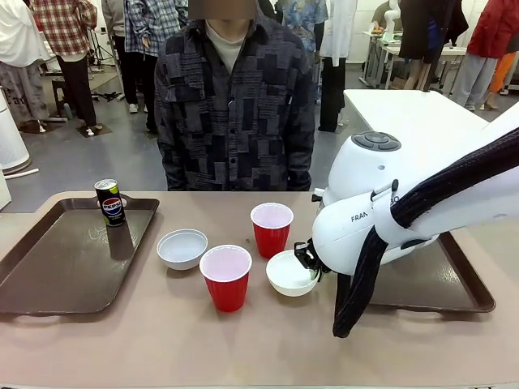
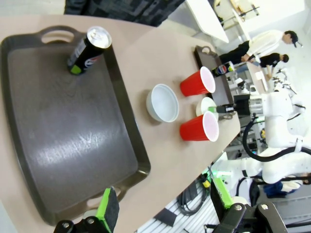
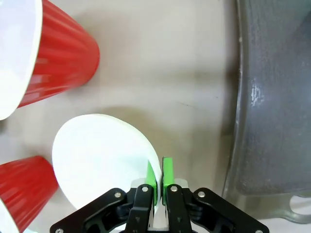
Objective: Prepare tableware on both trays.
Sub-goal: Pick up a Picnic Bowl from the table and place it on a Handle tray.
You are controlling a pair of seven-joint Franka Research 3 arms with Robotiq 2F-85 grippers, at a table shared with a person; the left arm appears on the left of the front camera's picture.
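Note:
My right gripper (image 3: pixel 159 175) is shut on the right rim of a small white bowl (image 3: pixel 97 155). That bowl (image 1: pixel 289 274) sits at table level just left of the right tray (image 1: pixel 442 284), and whether it touches the table I cannot tell. Two red cups (image 1: pixel 226 277) (image 1: pixel 271 228) and the other white bowl (image 1: pixel 182 248) stand on the table between the trays. One black can (image 1: pixel 109 202) stands upright at the far end of the left tray (image 1: pixel 57 267). My left gripper (image 2: pixel 164 201) hangs open high up, off to the side of that tray (image 2: pixel 73 126). A second can (image 2: pixel 224 69) shows on the right tray.
A person in a dark patterned shirt (image 1: pixel 235 105) stands at the table's far edge, hands out of sight. My right arm (image 1: pixel 405 211) covers much of the right tray. Bare table lies along the near edge.

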